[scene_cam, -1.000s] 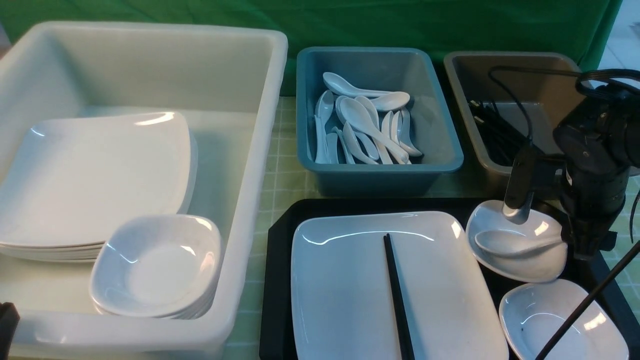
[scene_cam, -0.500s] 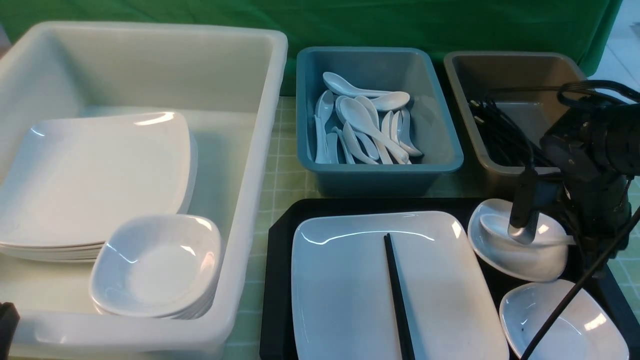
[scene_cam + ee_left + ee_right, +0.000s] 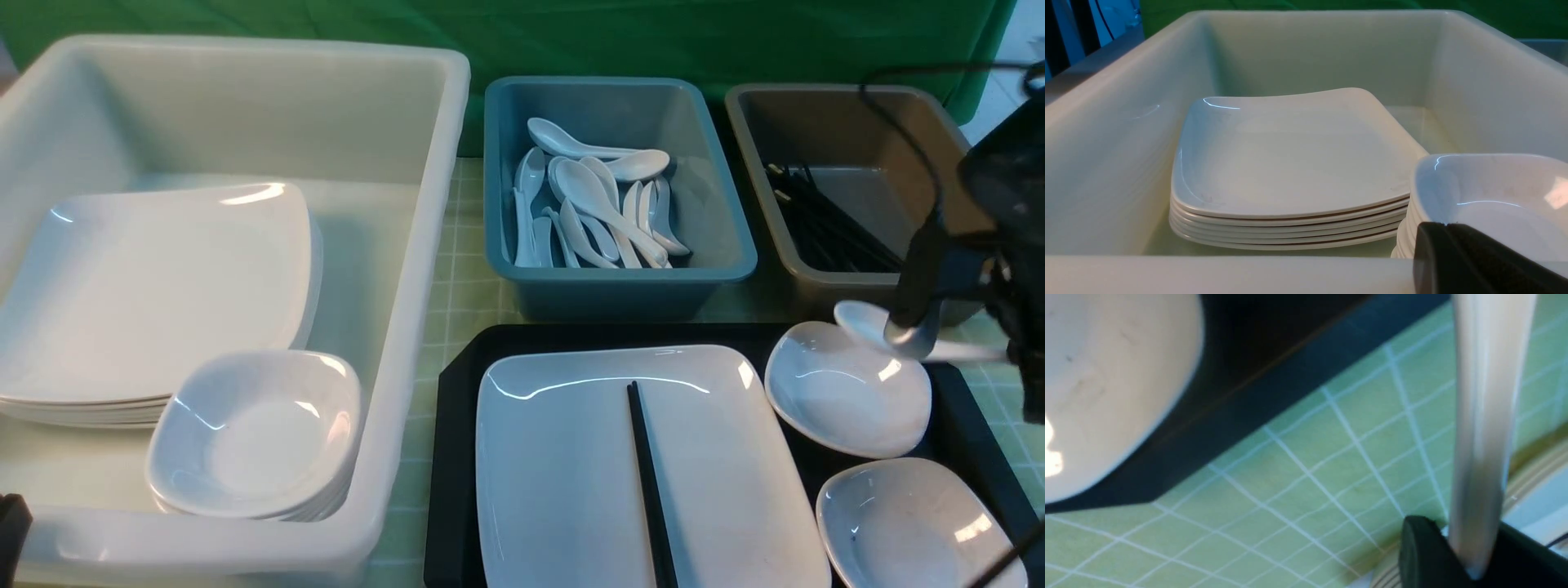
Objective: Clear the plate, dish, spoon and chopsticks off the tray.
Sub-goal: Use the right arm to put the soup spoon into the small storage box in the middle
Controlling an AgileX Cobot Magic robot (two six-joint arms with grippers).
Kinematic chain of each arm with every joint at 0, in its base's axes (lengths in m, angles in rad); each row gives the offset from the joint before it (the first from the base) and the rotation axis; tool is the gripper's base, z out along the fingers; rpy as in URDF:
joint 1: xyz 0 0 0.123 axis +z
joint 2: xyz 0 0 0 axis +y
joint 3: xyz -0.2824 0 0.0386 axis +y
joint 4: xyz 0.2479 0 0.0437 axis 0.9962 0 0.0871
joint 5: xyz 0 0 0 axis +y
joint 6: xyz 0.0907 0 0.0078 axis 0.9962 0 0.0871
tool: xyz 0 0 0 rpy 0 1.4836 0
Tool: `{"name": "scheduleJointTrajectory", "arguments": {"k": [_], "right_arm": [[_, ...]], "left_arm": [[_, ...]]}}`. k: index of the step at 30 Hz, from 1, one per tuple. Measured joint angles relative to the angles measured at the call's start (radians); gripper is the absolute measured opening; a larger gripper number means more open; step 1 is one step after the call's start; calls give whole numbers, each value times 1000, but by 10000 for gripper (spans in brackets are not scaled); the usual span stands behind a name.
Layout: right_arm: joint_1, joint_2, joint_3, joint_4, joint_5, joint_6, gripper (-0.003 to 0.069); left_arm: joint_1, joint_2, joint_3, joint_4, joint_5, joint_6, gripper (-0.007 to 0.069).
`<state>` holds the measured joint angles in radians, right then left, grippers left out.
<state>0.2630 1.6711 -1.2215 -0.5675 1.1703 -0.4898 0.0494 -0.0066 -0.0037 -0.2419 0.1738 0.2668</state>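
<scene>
- Our right tool (image 3: 922, 339) is clamped on the handle of the spoon (image 3: 863, 319). It holds the spoon in the air over the far right corner of the tray (image 3: 457, 425), just above a small dish (image 3: 849, 392).
- The plate (image 3: 563, 474) fills the tray's middle, with the chopsticks (image 3: 649, 482) lying across it.
- Our left tool (image 3: 1474, 261) is closed at the near edge of the white bin (image 3: 1126, 143).

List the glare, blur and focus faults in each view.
Front view: bright streaks of glare on the plate and the nearest small dish; the right gripper and its spoon are smeared. Left wrist view: crisp on the stacked plates, the left gripper a dark soft mass. Right wrist view: everything soft, the spoon handle a blurred pale streak.
</scene>
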Motion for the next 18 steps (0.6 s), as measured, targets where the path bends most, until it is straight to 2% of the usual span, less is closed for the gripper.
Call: {"name": "scheduleJointTrajectory", "arguments": {"k": [8, 18], "right_arm": [[-1, -136, -1, 138, -95, 3, 123], [7, -42, -219, 575, -233, 141, 123]], "left_arm": [[0, 0, 0, 0, 0, 0, -1], [0, 0, 0, 0, 0, 0, -1]]}}
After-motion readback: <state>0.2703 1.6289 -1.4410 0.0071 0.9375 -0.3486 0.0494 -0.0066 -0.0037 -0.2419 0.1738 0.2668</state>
